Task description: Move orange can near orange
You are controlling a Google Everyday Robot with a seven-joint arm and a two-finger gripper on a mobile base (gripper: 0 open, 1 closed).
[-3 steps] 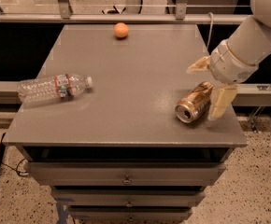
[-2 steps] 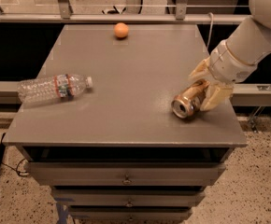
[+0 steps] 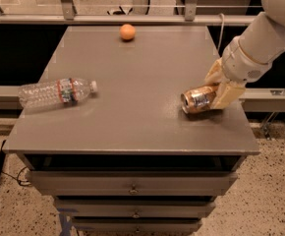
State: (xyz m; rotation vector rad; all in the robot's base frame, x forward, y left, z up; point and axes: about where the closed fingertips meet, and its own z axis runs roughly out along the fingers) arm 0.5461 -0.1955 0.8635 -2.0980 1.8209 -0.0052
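Observation:
The orange can lies on its side near the right edge of the grey table, silver top facing left. My gripper comes in from the right on a white arm, and its pale fingers are closed around the can's body. The orange sits at the far edge of the table, well away from the can, up and to the left.
A clear plastic water bottle lies on its side at the table's left edge. Drawers run below the tabletop. A railing crosses behind the table.
The gripper's fingers have closed in on the lying can, and the can has shifted slightly up and left with them. The orange and the bottle have not moved.

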